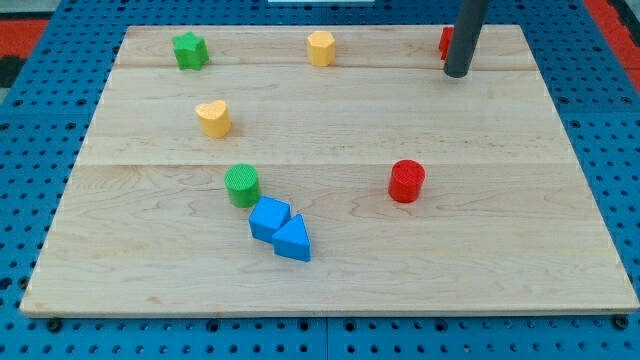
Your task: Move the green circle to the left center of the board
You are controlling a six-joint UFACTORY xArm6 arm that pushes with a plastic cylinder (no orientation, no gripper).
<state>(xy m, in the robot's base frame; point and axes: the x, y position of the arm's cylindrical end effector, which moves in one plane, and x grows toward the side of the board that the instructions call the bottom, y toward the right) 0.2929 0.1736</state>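
Observation:
The green circle [242,185] is a short green cylinder standing left of the board's middle, a little toward the view's bottom. My tip [458,73] is at the end of the dark rod near the view's top right, far from the green circle. It sits right beside a red block [445,42] that the rod partly hides. Two blue blocks touch each other just below and right of the green circle: a blue cube-like block [269,219] and a blue triangle [293,240].
A yellow heart [213,118] lies above the green circle. A green star [190,51] is at the top left, a yellow hexagon [321,48] at the top middle. A red cylinder [407,181] stands right of centre. The wooden board [520,260] lies on a blue pegboard.

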